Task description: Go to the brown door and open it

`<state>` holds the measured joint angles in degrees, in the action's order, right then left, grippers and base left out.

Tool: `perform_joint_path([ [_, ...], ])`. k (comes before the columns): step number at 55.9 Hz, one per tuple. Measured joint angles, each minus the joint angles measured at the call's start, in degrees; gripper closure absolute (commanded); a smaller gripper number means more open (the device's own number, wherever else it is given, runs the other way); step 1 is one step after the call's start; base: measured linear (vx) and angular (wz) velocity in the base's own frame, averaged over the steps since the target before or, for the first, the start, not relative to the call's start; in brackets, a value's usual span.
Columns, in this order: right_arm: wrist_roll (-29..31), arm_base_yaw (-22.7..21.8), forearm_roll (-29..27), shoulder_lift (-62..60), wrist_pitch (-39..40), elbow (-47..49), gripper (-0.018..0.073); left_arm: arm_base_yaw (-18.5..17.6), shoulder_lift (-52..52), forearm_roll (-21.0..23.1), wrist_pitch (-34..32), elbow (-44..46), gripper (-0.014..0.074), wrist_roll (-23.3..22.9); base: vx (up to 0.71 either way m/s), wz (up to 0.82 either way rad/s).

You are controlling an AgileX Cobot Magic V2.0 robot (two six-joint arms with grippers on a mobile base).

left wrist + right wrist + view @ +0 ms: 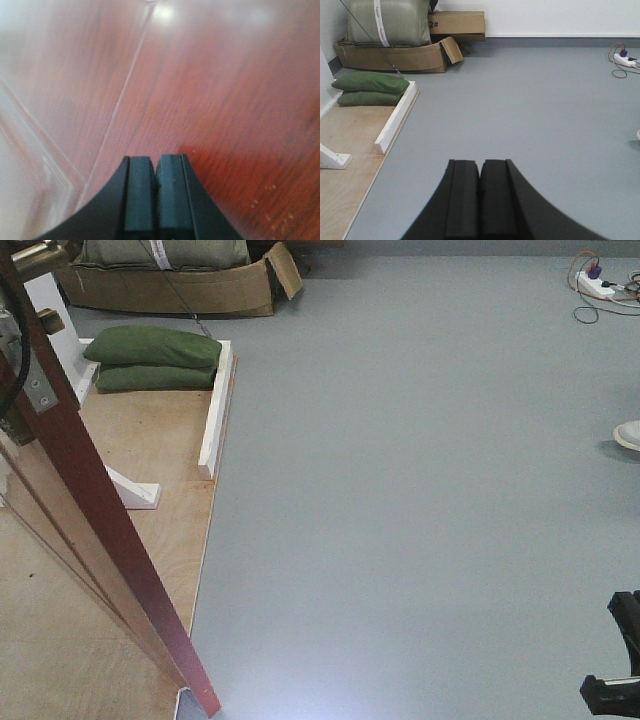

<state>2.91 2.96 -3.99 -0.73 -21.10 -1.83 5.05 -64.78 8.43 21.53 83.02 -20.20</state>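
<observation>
Two grippers, but only one matters here. The left gripper (156, 162) faces the tall glossy reddish-brown wooden door (225, 100) head-on, w/ the leaf right in front of the tips and filling the whole wrist view. Its black fingers (139, 185) are pressed together w/ nothing between them. Can't tell whether the tips touch the wood or sit just off it; a dark shadow lies on the grain just right of them. The right gripper (480, 165) is likewise closed up & empty, aimed at bare grey floor (535, 100). No door in its view, so the left arm is clearly the nearer one.

Front view: the door (110, 510) stands at far left, seen nearly edge-on. Its long axis is upright, though it shows as a slant from the top-left corner to bottom-centre. A silver latch plate (40, 390) sits on the edge, w/ a brass lever handle (25, 255) above it, partly cut off. The door stands on a pale plywood base (150, 440) w/ white wooden braces (215, 405). Green sandbags (150, 355) lie behind, well apart from the leaf.

Looks: deep red-brown, strong gloss w/ a light glare, recessed panel mouldings running diagonally in the left wrist view. From the edge-on pose the leaf is prob. partly open. Next move is likely a push by the left tips, square to the face.
</observation>
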Motion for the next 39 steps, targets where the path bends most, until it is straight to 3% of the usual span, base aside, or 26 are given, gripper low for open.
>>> perform_joint_path([
  [10,0.0,0.0,0.0,0.0,0.0,0.0,0.0559,-0.01,-0.91,4.41,-1.26,0.0,0.053,0.01,0.0,0.0],
  [39,0.0,0.0,0.0,0.0,0.0,0.0,0.0559,-2.78,-1.9,9.99,-3.06,-0.55,0.053,0.17,0.0,0.0],
])
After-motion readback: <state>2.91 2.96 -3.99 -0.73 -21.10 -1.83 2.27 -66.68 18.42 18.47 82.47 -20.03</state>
